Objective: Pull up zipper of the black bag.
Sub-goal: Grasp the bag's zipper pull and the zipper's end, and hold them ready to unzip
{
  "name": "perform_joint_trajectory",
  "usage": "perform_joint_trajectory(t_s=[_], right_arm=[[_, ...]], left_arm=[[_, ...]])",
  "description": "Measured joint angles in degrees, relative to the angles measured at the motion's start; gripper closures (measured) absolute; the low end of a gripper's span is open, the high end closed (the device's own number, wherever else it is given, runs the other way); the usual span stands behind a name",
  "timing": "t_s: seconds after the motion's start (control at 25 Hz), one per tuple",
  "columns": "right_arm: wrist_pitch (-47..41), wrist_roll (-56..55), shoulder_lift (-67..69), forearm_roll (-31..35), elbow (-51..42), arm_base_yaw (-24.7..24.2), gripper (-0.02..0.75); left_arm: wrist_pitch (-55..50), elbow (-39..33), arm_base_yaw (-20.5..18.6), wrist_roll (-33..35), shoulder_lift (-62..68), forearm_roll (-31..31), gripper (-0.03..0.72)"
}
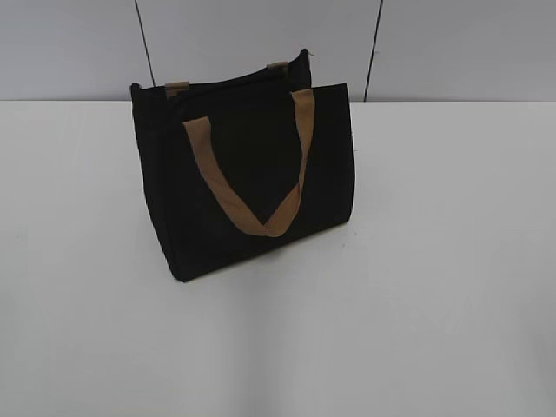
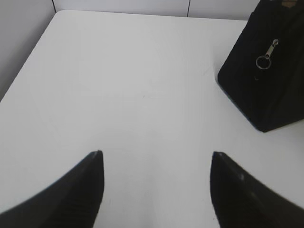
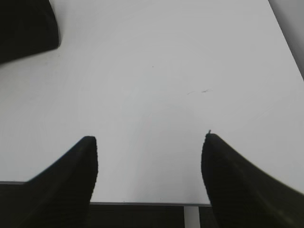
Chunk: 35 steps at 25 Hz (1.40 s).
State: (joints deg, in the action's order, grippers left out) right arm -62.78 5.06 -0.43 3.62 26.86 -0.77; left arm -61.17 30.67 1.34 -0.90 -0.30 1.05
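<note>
The black bag (image 1: 248, 178) stands upright on the white table, a tan strap handle (image 1: 252, 178) hanging down its front. Its top edge with the zipper line (image 1: 234, 84) runs along the back. In the left wrist view the bag's end (image 2: 266, 71) is at the upper right, with the silvery zipper pull and ring (image 2: 266, 56) hanging on it. My left gripper (image 2: 156, 159) is open and empty, well short of the bag. My right gripper (image 3: 148, 142) is open and empty over the table's front edge; a corner of the bag (image 3: 26, 26) shows at the upper left. Neither gripper shows in the exterior view.
The white table (image 1: 434, 261) spreads around the bag. A grey panelled wall (image 1: 69, 43) stands behind it. The table's left edge (image 2: 28, 57) shows in the left wrist view and its front edge (image 3: 142, 203) in the right wrist view.
</note>
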Motion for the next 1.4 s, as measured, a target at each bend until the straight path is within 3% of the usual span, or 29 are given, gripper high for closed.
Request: perform_joint_trajectory(t_s=[0.72, 1.04, 1.4], right_arm=[[0.06, 0.0, 0.0, 0.0, 0.0, 0.0, 0.219], [0.06, 0.0, 0.0, 0.0, 0.0, 0.0, 0.219], [0.06, 0.0, 0.0, 0.0, 0.0, 0.0, 0.219]], left_arm=[[2.2, 1.19, 0.0, 0.0, 3.55, 0.0, 0.168], [25.38, 2.61, 0.58, 0.46, 18.74, 0.58, 0.169], [62.37, -9.28, 7.21, 1.75, 34.8, 3.22, 0.169]])
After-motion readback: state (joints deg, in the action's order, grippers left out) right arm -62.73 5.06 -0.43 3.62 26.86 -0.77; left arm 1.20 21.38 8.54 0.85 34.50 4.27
